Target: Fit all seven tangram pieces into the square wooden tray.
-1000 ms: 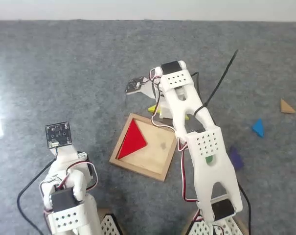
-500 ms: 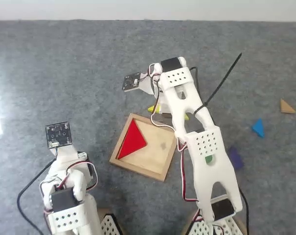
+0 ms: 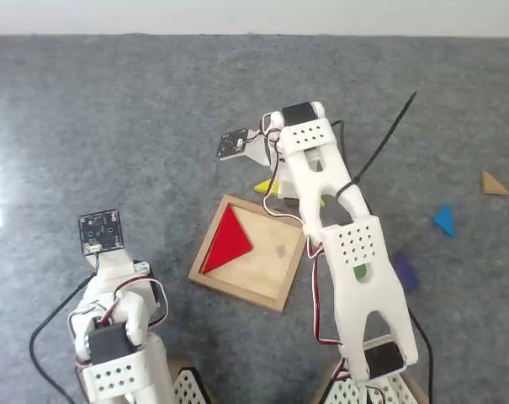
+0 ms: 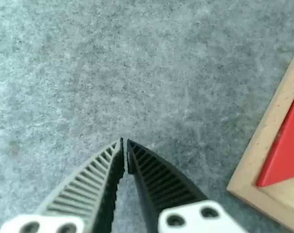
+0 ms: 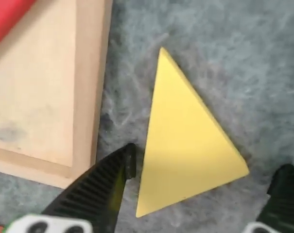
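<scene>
Right gripper (image 5: 205, 170), wide open and empty, straddles the yellow triangle (image 3: 264, 187) at the wooden tray's (image 3: 237, 290) twelve o'clock, apparently to pinch it.

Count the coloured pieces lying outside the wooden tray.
6: a yellow triangle beside the tray, a blue triangle, a tan triangle and a purple piece farther right, plus a green and an orange-red piece under the right arm. More may be hidden under the right arm.

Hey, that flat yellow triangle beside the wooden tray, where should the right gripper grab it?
Come from above, as the yellow triangle lies flat on the grey mat. Put one finger in the gap along its edge facing the square wooden tray, the other against the opposite corner. The open right gripper straddles it that way.
</scene>
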Motion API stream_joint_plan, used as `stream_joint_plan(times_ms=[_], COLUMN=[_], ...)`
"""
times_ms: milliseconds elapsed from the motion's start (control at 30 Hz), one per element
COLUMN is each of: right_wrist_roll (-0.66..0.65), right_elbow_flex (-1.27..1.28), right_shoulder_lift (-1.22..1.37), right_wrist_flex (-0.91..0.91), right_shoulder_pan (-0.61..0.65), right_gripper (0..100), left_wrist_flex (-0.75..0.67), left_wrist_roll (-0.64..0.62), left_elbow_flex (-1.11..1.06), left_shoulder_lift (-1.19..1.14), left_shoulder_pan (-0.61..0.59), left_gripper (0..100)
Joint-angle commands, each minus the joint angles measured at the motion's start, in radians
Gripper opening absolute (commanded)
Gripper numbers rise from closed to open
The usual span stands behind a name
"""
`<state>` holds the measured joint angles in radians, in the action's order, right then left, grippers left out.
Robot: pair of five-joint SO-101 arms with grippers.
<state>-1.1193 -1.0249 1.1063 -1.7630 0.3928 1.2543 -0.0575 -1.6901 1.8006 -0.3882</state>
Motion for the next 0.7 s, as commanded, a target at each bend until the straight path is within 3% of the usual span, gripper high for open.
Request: stream_joint_plan(times_ms=[0, 467, 667], right_wrist_roll=[0.017, 0.020, 0.086], right_elbow_flex=[-0.034, -0.035, -0.035], right_shoulder_lift=[0.005, 0.010, 0.010], right_wrist_flex=[-0.031, -0.030, -0.016], right_shoulder_pan=[0.004, 0.018, 0.031], right_gripper=[41.3, 41.2, 41.1], left_wrist_flex=[0.008, 0.008, 0.008], left_wrist_roll=[0.005, 0.005, 0.005], left_elbow_flex=[0.007, 0.007, 0.007], left_shoulder_lift=[0.017, 0.017, 0.018], left_shoulder_pan=[-0.003, -0.003, -0.003], left_gripper=[1, 1, 1])
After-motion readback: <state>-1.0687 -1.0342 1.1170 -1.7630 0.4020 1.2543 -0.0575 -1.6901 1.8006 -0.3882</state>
